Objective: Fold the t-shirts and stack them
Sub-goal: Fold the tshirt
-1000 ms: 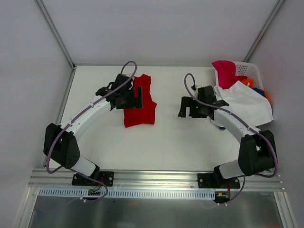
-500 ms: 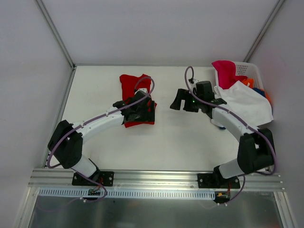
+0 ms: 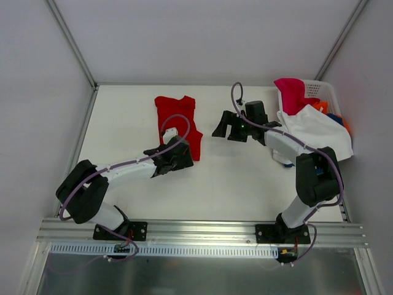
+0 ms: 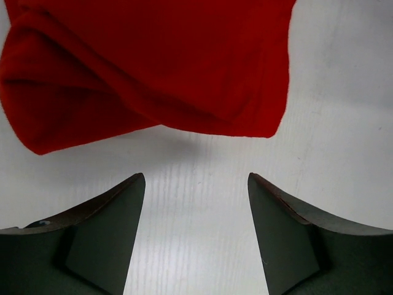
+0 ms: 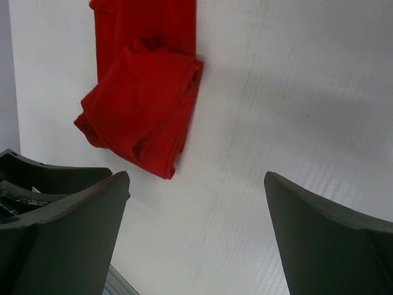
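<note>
A bright red t-shirt [image 3: 177,115] lies partly folded on the table at the back centre-left; it also shows in the left wrist view [image 4: 153,67] and the right wrist view [image 5: 144,104]. My left gripper [image 3: 182,157] is open and empty at the shirt's near edge, its jaws over bare table. My right gripper [image 3: 220,130] is open and empty, just right of the shirt and apart from it. A white t-shirt [image 3: 319,135] drapes over the basket's near side. A magenta t-shirt [image 3: 290,92] hangs over its far rim. Orange [image 3: 319,106] and blue [image 3: 334,117] cloth peek out inside.
A white perforated plastic basket [image 3: 319,89] stands at the back right corner. Pale walls with metal posts [image 3: 70,43] close the table's left, back and right. A metal rail [image 3: 202,230] runs along the near edge.
My left gripper has drawn back from the shirt's middle to its near edge, leaving the shirt uncovered. My right gripper has moved left and slightly away, closer to the shirt.
</note>
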`<action>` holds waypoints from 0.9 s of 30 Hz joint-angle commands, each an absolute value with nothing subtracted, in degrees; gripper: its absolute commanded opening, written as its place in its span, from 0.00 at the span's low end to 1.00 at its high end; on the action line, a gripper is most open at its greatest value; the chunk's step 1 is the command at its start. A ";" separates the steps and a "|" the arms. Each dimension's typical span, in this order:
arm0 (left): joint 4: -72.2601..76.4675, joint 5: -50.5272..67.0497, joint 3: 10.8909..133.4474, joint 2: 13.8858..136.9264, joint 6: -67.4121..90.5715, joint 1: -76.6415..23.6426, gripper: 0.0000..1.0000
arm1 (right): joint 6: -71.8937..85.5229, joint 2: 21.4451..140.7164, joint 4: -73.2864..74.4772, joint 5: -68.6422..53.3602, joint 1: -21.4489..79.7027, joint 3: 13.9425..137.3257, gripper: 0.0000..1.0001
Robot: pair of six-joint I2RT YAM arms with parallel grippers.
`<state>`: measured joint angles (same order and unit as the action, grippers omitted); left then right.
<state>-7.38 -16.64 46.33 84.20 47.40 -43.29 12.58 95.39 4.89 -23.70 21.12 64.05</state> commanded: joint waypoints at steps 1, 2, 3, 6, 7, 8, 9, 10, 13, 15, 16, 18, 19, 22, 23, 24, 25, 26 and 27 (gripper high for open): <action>-0.26 -22.05 46.67 83.41 53.87 -46.75 0.68 | 11.61 91.94 3.16 -23.82 21.18 61.53 0.96; -0.18 -23.02 47.28 83.58 54.31 -48.06 0.68 | 11.25 91.24 3.16 -23.73 21.09 60.48 0.96; -0.18 -23.55 47.63 84.37 55.36 -48.51 0.68 | 11.08 90.80 3.25 -23.56 21.09 60.03 0.96; -0.26 -24.69 49.04 85.86 57.04 -49.74 0.68 | 10.46 89.83 3.16 -23.55 21.18 58.71 0.96; -0.18 -25.05 49.91 87.00 57.21 -50.18 0.68 | 10.46 89.65 3.25 -23.64 21.09 58.36 0.96; -0.18 -25.83 50.18 87.45 57.48 -50.53 0.68 | 10.28 89.47 3.16 -23.64 21.09 57.75 0.96; -0.26 -26.19 50.53 88.23 58.00 -51.23 0.68 | 10.20 89.30 3.08 -23.56 21.09 57.48 0.96; -0.26 -26.54 51.23 88.68 58.18 -51.41 0.68 | 10.11 89.21 2.99 -23.47 21.09 57.13 0.96; -0.26 -27.68 51.77 89.82 60.02 -51.94 0.68 | 9.67 89.03 2.81 -22.94 21.18 55.90 0.96; -0.26 -29.17 51.68 90.52 62.30 -52.21 0.68 | 9.41 88.95 2.72 -22.85 21.09 55.46 0.96; -0.26 -29.70 51.68 90.79 63.18 -52.47 0.68 | 9.32 88.86 2.72 -22.85 21.09 55.28 0.96; -0.26 -31.28 51.68 91.84 65.20 -52.65 0.67 | 9.05 88.95 2.73 -23.03 21.18 55.11 0.96; -0.44 -32.07 51.59 92.02 66.00 -52.73 0.65 | 9.05 88.68 2.72 -23.03 21.09 54.85 0.96; -1.67 -36.37 49.67 91.76 71.70 -52.73 0.64 | 8.79 88.33 2.72 -23.20 21.00 53.97 0.96; -2.10 -37.43 49.05 91.50 75.55 -52.73 0.63 | 8.79 88.16 2.72 -23.29 20.92 53.88 0.96; -2.28 -38.22 48.61 91.15 76.98 -52.73 0.63 | 8.88 88.24 2.72 -23.55 20.92 53.70 0.96; -2.46 -39.28 48.26 91.23 78.47 -52.73 0.64 | 8.96 88.24 2.72 -23.73 21.00 53.53 0.96; -2.63 -39.72 48.25 91.32 81.97 -52.73 0.66 | 9.05 88.33 2.64 -23.82 20.92 53.35 0.96; -3.25 -40.25 48.43 92.10 83.65 -52.82 0.66 | 9.14 88.33 2.64 -24.08 20.92 53.26 0.96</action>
<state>-1.83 -34.59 48.95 91.92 73.49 -52.16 9.98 90.91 4.19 -23.22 21.10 53.76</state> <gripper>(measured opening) 0.655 0.961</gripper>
